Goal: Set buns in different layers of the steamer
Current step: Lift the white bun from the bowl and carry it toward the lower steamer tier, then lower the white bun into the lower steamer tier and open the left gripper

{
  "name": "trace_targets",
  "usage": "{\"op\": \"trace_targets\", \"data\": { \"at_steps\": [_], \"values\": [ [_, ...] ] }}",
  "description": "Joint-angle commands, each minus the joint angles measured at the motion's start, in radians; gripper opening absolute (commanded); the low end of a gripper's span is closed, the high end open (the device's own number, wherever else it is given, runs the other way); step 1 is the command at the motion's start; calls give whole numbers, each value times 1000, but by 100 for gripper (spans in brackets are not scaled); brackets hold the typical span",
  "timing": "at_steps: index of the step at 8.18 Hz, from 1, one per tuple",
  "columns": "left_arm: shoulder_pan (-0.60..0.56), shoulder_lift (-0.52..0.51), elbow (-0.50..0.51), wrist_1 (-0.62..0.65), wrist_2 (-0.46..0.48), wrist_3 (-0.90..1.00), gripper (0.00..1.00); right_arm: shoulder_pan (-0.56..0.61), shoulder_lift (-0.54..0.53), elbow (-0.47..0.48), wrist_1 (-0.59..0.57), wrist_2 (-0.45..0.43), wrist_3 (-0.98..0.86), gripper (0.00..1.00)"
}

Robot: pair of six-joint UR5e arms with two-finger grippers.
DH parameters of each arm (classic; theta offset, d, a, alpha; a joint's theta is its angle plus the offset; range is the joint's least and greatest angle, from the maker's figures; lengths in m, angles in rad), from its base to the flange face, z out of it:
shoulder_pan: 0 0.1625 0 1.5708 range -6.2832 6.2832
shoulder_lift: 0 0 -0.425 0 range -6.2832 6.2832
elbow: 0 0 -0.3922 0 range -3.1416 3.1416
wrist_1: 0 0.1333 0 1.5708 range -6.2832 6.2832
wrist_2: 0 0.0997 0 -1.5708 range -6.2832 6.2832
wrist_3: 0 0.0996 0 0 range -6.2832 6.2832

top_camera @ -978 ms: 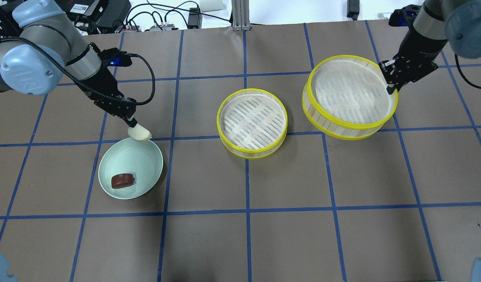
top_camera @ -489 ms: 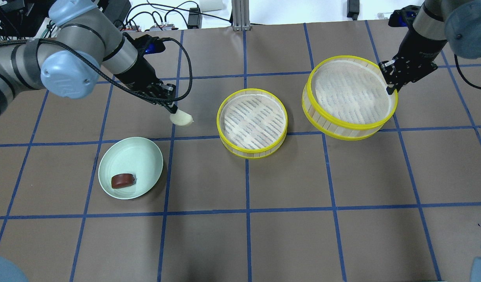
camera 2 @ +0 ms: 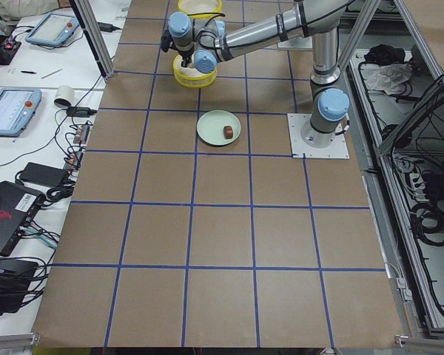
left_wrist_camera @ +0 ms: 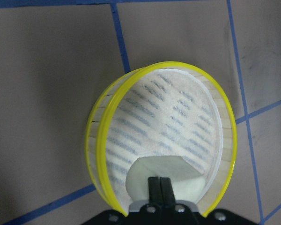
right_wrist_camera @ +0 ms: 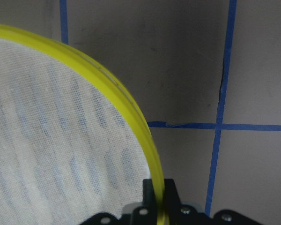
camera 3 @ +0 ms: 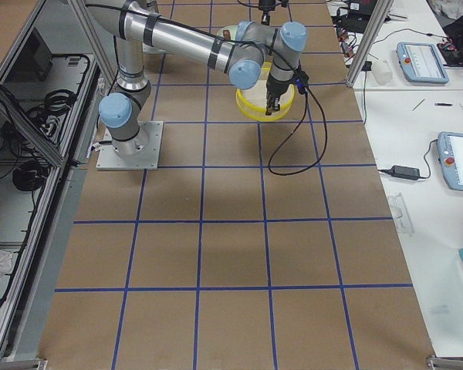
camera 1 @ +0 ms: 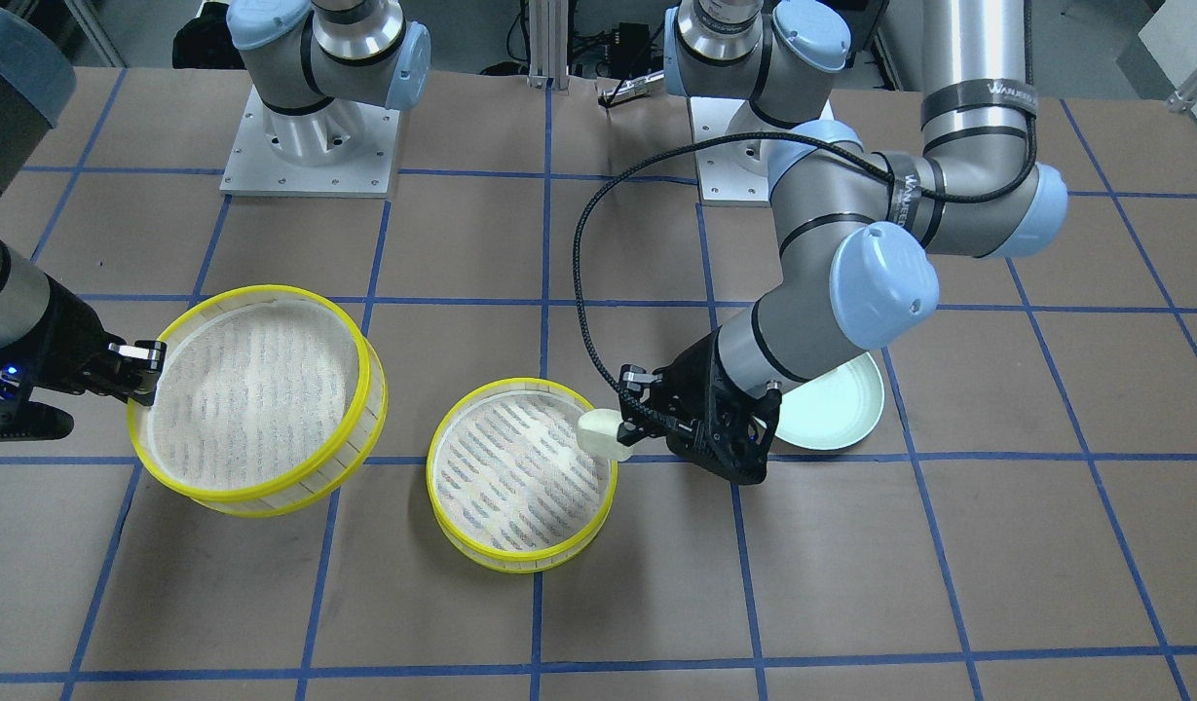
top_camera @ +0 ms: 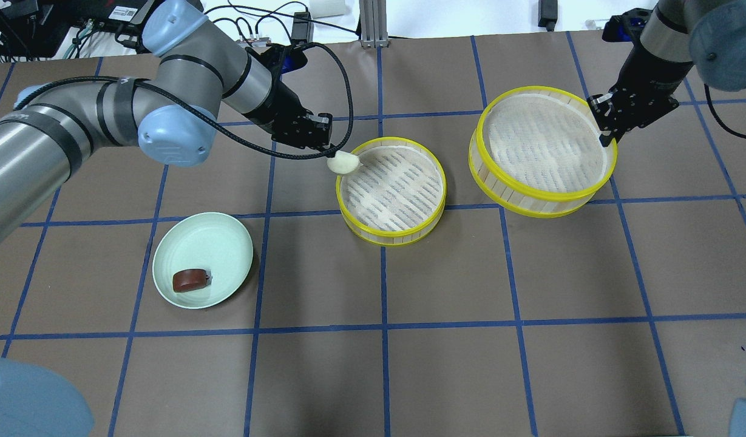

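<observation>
At middle tray [top_camera: 389, 237], white bun [top_camera: 343, 162] in clenched left gripper [top_camera: 332, 154]; other tray [top_camera: 533, 203] in clenched right gripper [top_camera: 604, 141].

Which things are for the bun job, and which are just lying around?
For the job: cream-white bun in the left gripper; dark brown bun; yellow-rimmed steamer tray on the table; second yellow-rimmed tray in the right gripper.
Just lying about: pale green round plate under the brown bun; black adapters and cables beyond the table.
</observation>
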Motion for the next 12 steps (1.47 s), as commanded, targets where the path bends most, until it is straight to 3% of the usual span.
{"op": "trace_targets", "data": {
  "at_steps": [1, 3, 5, 6, 8, 10, 12],
  "values": [
    [-63, -96, 4, 155, -48, -133, 0, 0, 0, 0, -2, -3, 0, 0],
    [-114, -139, 4, 194, -45, -233, 0, 0, 0, 0, -2, -7, -1, 0],
    [-114, -151, 5, 191, -32, -259, 51, 0, -1, 0, -2, -9, -1, 0],
    [-114, -150, 7, 188, -32, -270, 66, 0, 0, 0, -2, -10, -1, 0],
    [-114, -130, 10, 182, -6, -290, 74, 3, -1, 0, -3, -9, 2, 0],
    [-111, -87, 60, 48, 222, -217, 84, 27, -8, -2, -6, -7, 70, 0],
    [-17, -30, 102, -129, 316, -84, 91, 110, 5, -2, -38, -4, 208, 0]
  ]
}}
